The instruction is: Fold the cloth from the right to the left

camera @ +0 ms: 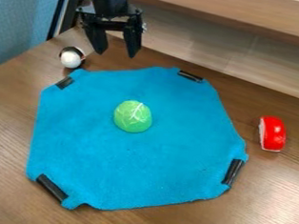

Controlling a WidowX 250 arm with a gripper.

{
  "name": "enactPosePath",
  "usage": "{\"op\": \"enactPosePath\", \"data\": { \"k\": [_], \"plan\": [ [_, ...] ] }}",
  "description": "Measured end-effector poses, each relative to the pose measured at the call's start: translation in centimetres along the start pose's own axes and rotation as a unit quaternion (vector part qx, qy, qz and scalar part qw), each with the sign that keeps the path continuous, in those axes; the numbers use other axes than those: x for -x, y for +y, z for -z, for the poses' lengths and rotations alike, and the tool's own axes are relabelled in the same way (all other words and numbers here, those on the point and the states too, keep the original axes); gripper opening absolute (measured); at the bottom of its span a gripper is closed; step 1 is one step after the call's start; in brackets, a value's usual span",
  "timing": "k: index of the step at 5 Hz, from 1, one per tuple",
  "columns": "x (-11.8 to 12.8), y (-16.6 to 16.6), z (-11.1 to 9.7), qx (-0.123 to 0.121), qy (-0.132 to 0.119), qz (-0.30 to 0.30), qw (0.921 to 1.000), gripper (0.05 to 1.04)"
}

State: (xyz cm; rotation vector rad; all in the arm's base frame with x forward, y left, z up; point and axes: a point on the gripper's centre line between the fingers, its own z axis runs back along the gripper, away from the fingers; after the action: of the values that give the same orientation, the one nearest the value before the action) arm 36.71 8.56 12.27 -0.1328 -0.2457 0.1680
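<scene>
Black 2-finger gripper (116,53): positioned at upper left of camera view, above wooden table (11,124), beyond cloth's far edge; fingers (132,42) spread apart, pointing down. Blue octagon-like fabric cloth (129,165): laid out flat on table, unfolded. 4 black strips (191,76) at cloth corners. Green rounded toy vegetable (132,116) (pale veins on top): resting on cloth, near middle. Red-and-white curved object (273,134): on table, right of cloth. White-and-black rounded object (71,58): near cloth's upper-left corner.

One blue cloth (136,165), four black strips (52,187), one green leafy ball (132,116), one red toy (274,134) and one black and white toy (71,58).
</scene>
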Motion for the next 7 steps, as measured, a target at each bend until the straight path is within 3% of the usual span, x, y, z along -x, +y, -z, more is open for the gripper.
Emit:
{"op": "enactPosePath", "data": {
  "k": [1,2,7],
  "plan": [
    [0.6,0.2,1.4,0.002,0.021,-0.003,0.9998,1.000],
    [1.9,-1.9,3.0,0.011,0.042,0.019,0.9989,1.000],
    [5.4,-13.5,5.8,0.029,0.072,0.135,0.9878,1.000]
  ]
}}
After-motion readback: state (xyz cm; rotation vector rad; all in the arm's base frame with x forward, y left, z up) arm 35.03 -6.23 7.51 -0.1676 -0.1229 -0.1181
